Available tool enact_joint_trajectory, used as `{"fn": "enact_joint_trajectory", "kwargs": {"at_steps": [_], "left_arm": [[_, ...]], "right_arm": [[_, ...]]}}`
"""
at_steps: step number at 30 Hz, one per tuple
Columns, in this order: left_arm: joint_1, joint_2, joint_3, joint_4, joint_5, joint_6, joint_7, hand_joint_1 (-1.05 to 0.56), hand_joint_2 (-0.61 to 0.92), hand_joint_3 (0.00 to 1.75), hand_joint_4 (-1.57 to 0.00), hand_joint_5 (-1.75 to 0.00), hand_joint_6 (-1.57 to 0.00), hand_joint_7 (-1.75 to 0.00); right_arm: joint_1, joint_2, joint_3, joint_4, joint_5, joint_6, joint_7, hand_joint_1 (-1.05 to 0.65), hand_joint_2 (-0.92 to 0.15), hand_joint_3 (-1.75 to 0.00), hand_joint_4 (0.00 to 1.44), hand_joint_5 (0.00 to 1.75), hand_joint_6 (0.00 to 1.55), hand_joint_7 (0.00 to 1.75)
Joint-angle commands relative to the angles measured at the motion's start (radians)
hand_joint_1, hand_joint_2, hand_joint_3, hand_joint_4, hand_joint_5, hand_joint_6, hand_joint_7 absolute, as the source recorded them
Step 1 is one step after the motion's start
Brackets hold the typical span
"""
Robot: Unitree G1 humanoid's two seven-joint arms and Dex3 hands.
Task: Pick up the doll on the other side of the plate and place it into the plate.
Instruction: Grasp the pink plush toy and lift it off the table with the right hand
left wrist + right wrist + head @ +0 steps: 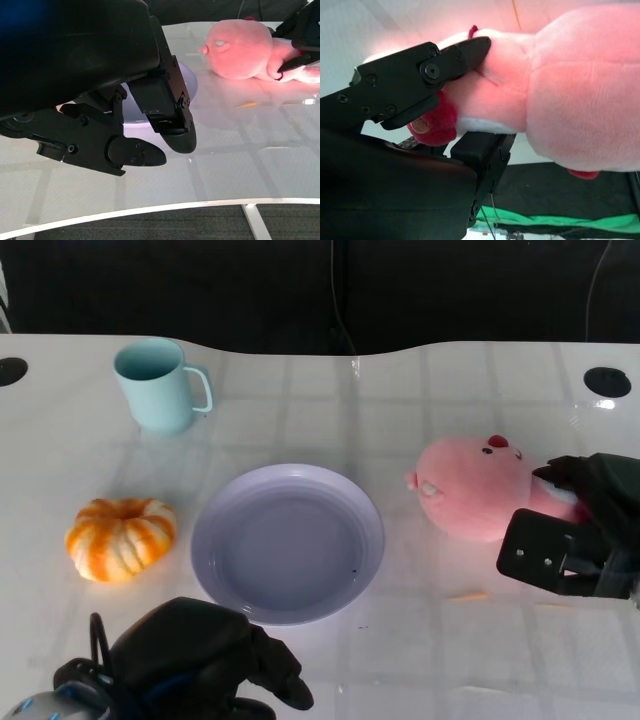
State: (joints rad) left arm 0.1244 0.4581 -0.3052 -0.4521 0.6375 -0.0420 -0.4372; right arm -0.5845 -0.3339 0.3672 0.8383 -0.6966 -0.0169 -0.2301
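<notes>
Plate (288, 542) holds nothing; your right hand (583, 530) grips the doll (472, 487), left hand (200, 655) seemingly partly open.

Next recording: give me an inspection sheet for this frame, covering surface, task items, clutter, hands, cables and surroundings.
Surface: white table, glossy, a small orange scrap right of the plate.
Task items: pink doll lying on the table right of the lavender plate, which holds nothing.
Clutter: teal mug; orange pumpkin.
Hands: right hand grips the doll; left hand holds nothing, fingers partly open.
Cables: thin dark cords against the backdrop.
Surroundings: dark backdrop.
</notes>
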Motion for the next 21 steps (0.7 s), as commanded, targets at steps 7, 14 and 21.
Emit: {"fn": "enact_joint_trajectory", "kwargs": {"at_steps": [7, 14, 21], "left_arm": [[0.015, 0.019, 0.012, -0.048, -0.002, 0.021, -0.026, -0.24, 0.92, 0.24, -0.77, -1.26, -1.11, -0.01], [0.009, 0.014, 0.011, -0.051, 0.002, 0.03, -0.03, -0.25, 0.92, 0.23, -0.78, -1.23, -1.11, -0.01], [-0.002, 0.013, 0.002, -0.025, 0.004, 0.019, -0.021, -0.24, 0.92, 0.23, -0.78, -1.25, -1.11, -0.01]], "right_arm": [[0.098, -0.011, -0.027, -0.132, 0.033, 0.004, -0.051, -0.22, -0.92, -0.24, 0.77, 1.72, 0.79, 1.28], [0.122, -0.011, -0.076, -0.153, 0.061, -0.026, -0.148, -0.19, -0.71, -0.6, 0.79, 1.75, 0.63, 1.69], [0.161, -0.001, -0.139, -0.246, 0.142, -0.085, -0.155, -0.19, -0.52, -1.06, 0.86, 1.75, 0.7, 1.75]]}}
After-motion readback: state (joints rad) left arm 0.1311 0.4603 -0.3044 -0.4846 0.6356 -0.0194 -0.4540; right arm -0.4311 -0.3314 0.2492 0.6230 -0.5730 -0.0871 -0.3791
